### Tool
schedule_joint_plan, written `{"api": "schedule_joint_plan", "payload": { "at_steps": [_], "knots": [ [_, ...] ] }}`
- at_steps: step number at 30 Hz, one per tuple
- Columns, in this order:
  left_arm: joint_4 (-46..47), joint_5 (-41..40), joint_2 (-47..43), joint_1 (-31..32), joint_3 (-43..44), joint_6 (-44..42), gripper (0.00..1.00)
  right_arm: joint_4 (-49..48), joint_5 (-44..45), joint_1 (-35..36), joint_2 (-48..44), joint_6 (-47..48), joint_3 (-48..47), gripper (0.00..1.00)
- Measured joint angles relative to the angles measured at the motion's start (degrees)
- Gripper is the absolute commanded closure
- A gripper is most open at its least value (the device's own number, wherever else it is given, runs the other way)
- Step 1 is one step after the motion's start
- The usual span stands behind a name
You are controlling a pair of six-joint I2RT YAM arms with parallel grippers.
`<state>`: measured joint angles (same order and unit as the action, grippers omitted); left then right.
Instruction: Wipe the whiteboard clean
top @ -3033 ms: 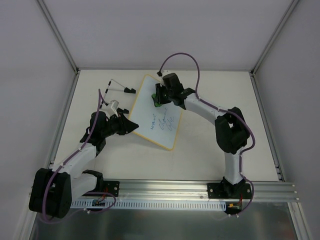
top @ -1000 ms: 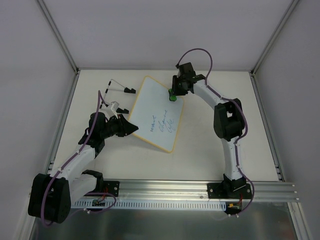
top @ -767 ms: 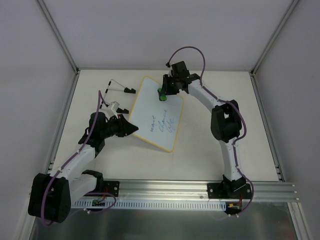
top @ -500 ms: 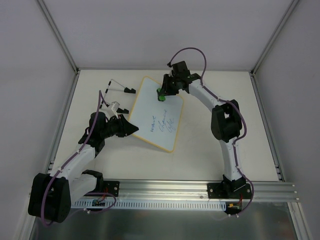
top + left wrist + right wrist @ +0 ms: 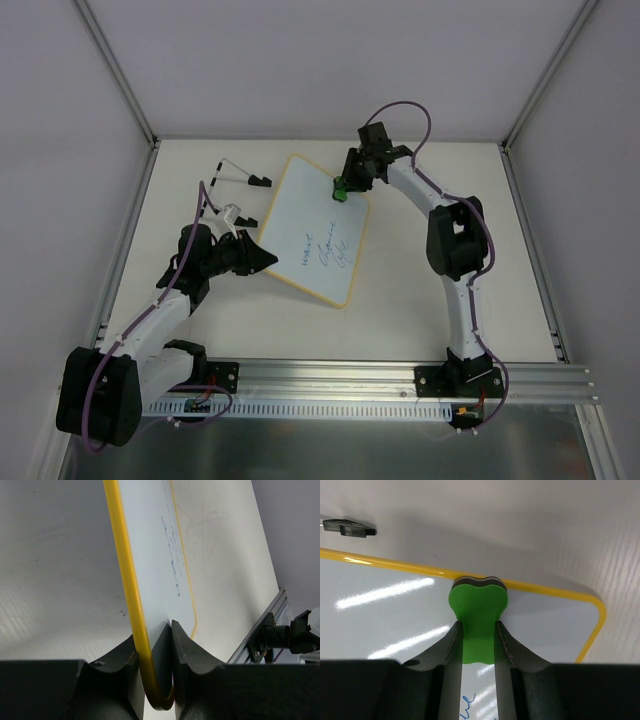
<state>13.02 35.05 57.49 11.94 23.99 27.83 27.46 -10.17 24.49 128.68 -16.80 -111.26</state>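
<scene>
Two claws full, writing (image 5: 325, 252) remains
Right claw's (image 5: 343, 186) eraser (image 5: 341, 190) has slid to the whiteboard's (image 5: 300, 205) far edge; left claw (image 5: 268, 256) pinches its rim.

pincer (image 5: 478, 645) clamps green eraser (image 5: 479, 611) | on whiteboard (image 5: 395, 610) far rim

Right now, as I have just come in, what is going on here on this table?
Two robot arms are working on a whiteboard. The left gripper is shut on the yellow rim at the board's left edge and holds it. The right gripper is shut on a green eraser, which is at the far right corner of the board. The blue handwriting on the near half is not yet erased.
</scene>
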Motion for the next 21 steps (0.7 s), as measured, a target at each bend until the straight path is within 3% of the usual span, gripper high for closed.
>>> {"api": "schedule_joint_plan", "payload": {
  "at_steps": [9, 17, 21],
  "knots": [
    [-1.38, -0.46, 0.02, -0.02, 0.26, 0.04, 1.0, -1.6, -0.55, 2.45, -0.52, 1.92, 0.74, 1.0],
    [-2.4, -1.22, 0.39, -0.04, 0.31, 0.59, 1.0, -12.37, -1.07, 12.63, -16.87, 4.44, 25.97, 1.0],
    [-2.64, -1.9, 0.98, -0.04, 0.61, 1.01, 1.0, -16.55, -1.6, 19.06, -23.04, 5.09, 33.94, 1.0]
  ]
}}
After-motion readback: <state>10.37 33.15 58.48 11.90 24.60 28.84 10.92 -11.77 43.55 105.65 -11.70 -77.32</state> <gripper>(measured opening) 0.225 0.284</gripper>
